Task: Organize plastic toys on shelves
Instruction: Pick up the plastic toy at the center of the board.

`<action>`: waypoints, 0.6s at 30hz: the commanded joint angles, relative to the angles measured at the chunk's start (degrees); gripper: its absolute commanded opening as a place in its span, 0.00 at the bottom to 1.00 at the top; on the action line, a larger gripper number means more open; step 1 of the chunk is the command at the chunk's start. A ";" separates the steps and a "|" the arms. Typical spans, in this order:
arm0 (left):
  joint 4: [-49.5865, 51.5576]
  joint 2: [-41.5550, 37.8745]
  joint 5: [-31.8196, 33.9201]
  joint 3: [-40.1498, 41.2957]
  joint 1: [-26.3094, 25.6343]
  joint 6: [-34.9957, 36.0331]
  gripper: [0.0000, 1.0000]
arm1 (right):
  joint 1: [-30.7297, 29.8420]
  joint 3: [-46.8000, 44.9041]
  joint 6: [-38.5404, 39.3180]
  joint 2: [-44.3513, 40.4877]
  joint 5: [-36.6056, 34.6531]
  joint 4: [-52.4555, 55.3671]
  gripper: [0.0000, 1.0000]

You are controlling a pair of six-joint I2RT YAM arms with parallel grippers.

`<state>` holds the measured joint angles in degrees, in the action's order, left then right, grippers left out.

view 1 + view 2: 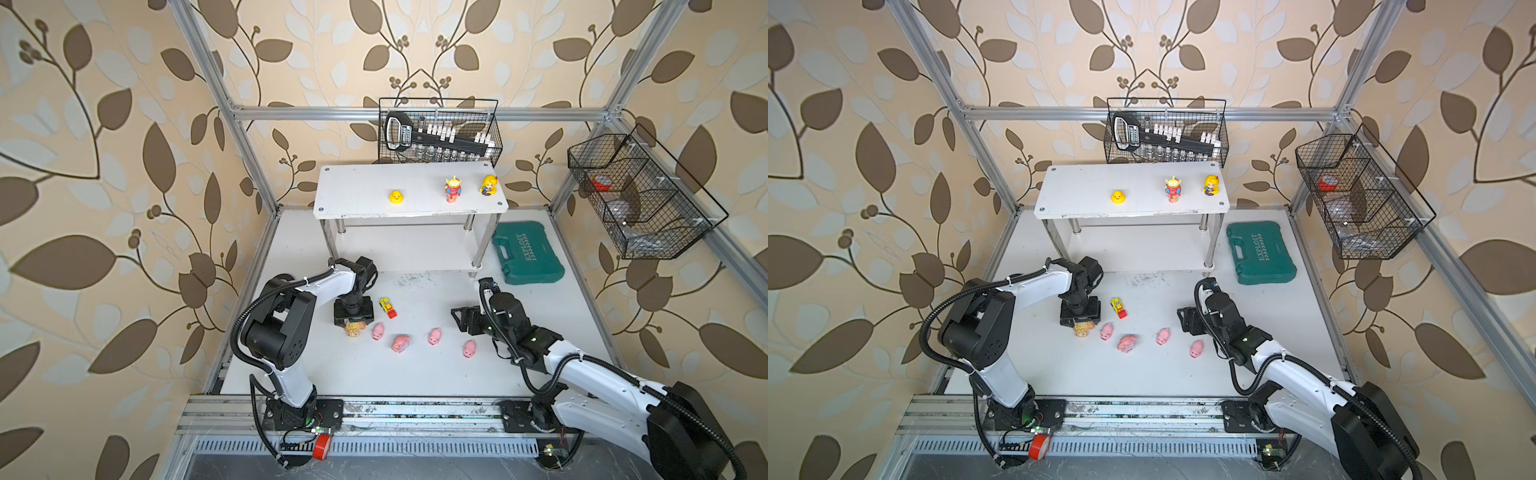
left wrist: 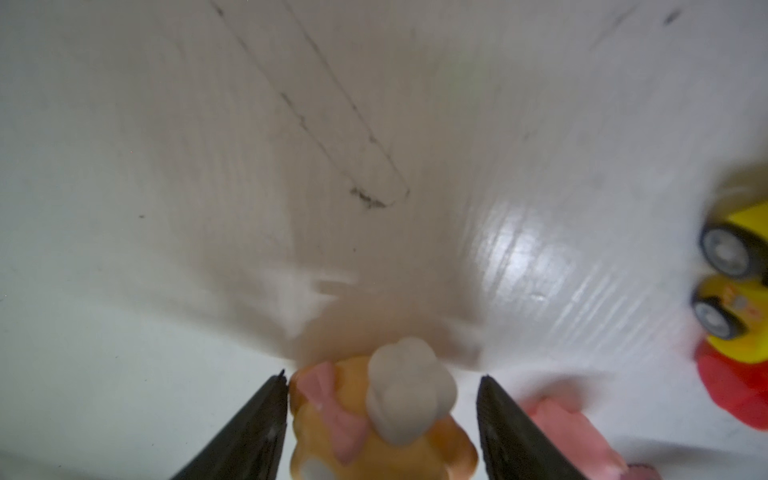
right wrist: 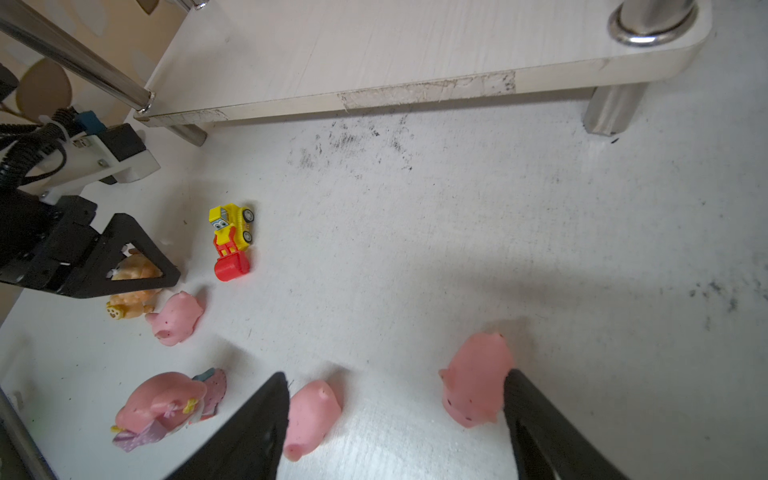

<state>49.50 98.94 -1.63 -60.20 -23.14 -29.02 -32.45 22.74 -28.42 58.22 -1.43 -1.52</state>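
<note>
Left arm: elbow raised high, forearm running out level, wrist bent so my left pincer points straight down at the table. Its jaws are partly open and straddle the orange animal, which stands on the table between them. In the left wrist view one finger lies against its side by the pink bow; the opposite finger stands off with a gap showing. No grip that I can see. Just outside that clear finger lies a piglet. A little further out on that side, toward the shelf, sits the vehicle, red end nearest the piglet. Right arm: laid out long and low from its base, forearm slanting inward, my right pincer aimed across toward the left one and held above the table. Jaws wide, only bare table between them. Two piglets sit just past its tips, one beside each finger, the other partly hidden behind a tip. Between the two pincers lies a pink heap; I cannot separate its parts. The shelf stands well beyond both pincers. Its top board carries the duck, alien and doll, in a row and apart.
</note>
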 commanded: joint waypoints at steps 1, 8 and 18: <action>0.16 -1.28 -1.40 0.70 0.72 -0.87 0.67 | 0.28 0.73 0.89 0.28 0.60 -0.50 0.79; -0.24 -1.03 -1.46 0.97 0.72 -1.09 0.60 | 0.24 0.55 0.69 0.32 0.66 -0.74 0.79; 2.14 -4.53 -0.13 -0.74 0.72 -1.45 0.51 | 0.27 0.37 0.57 0.17 0.64 -0.69 0.78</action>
<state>49.43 97.86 -1.58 -60.05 -22.79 -29.58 -32.45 22.74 -28.45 58.22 -1.26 -1.56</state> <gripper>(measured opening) 0.582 0.783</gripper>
